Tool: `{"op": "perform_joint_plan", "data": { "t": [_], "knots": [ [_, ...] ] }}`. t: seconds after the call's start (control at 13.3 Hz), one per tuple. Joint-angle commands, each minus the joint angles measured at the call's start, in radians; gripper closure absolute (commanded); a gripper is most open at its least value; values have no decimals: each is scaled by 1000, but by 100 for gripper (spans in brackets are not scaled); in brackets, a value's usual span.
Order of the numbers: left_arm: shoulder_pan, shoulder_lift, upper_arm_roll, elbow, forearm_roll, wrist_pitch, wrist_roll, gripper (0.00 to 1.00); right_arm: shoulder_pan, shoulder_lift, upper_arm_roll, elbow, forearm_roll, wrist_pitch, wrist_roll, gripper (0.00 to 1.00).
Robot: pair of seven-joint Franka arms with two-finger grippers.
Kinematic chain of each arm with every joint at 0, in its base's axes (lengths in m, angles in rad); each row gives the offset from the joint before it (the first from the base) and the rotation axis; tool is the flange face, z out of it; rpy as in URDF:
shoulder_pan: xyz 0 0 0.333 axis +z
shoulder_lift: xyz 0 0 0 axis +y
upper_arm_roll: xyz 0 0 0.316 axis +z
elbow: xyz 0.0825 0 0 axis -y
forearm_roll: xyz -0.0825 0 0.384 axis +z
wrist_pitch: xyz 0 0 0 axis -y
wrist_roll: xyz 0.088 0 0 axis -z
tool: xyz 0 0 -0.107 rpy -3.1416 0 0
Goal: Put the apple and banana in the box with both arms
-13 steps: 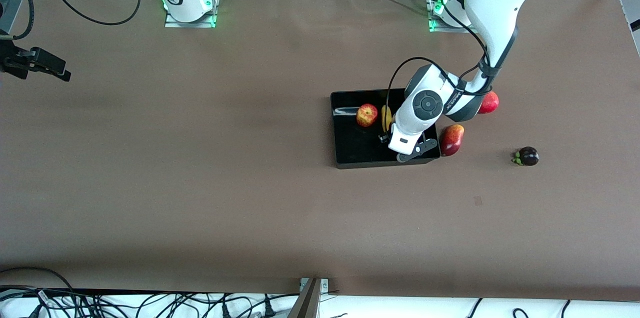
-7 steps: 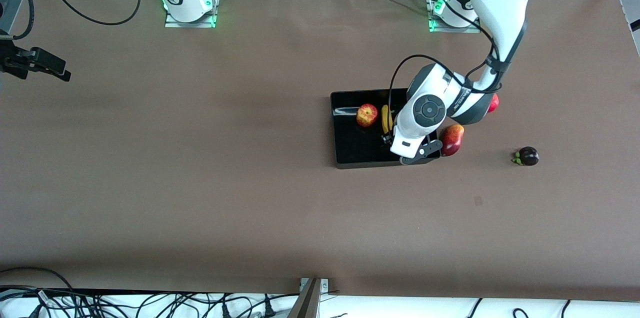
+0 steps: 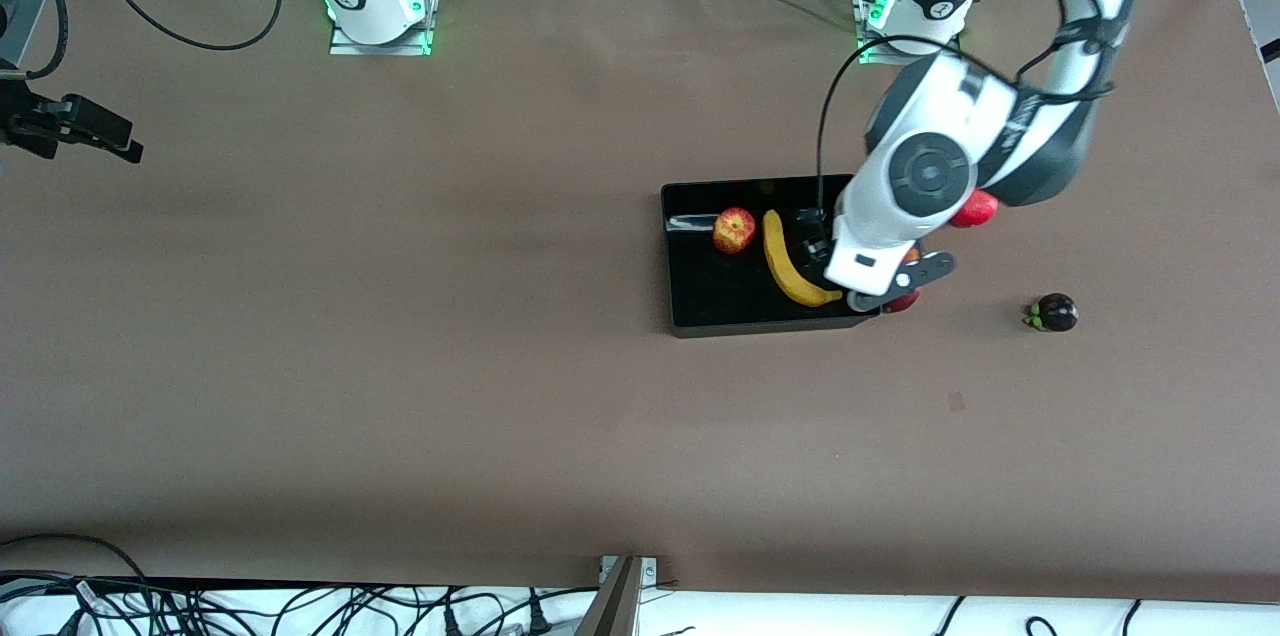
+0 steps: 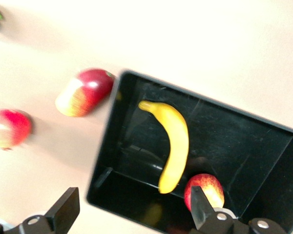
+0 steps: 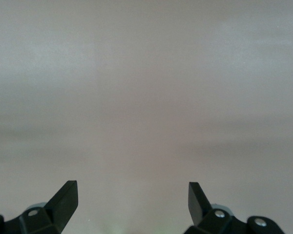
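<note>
The black box (image 3: 667, 261) (image 4: 244, 151) sits mid-table toward the left arm's end. In it lie the red-and-yellow apple (image 3: 734, 230) (image 4: 205, 189) and, beside it, the curved yellow banana (image 3: 790, 264) (image 4: 174, 146), apart from each other. My left gripper (image 3: 815, 241) (image 4: 133, 204) hangs open and empty above the box's edge at the left arm's end, touching neither fruit. My right gripper (image 5: 132, 200) (image 3: 110, 138) waits open and empty over bare table at the right arm's end.
A red-and-yellow mango (image 4: 83, 91) lies just outside the box, mostly hidden under the left hand in the front view. A red pomegranate (image 3: 978, 208) (image 4: 10, 127) lies next to it, and a dark mangosteen (image 3: 1057, 313) lies toward the left arm's end.
The left arm has risen and swung toward its own end of the table. The banana, half hidden under the hand before, now lies in full view in the box.
</note>
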Motion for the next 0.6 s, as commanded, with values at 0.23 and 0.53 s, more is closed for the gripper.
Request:
{"op": "perform_joint_plan", "data": {
  "t": [0.23, 0.53],
  "knots": [
    [205, -151, -10, 78, -55, -195, 359, 0, -2, 8, -1, 22, 16, -15, -10, 0],
    [308, -250, -10, 78, -53, -220, 499, 0, -2, 8, -1, 22, 16, -15, -10, 0]
  ]
}}
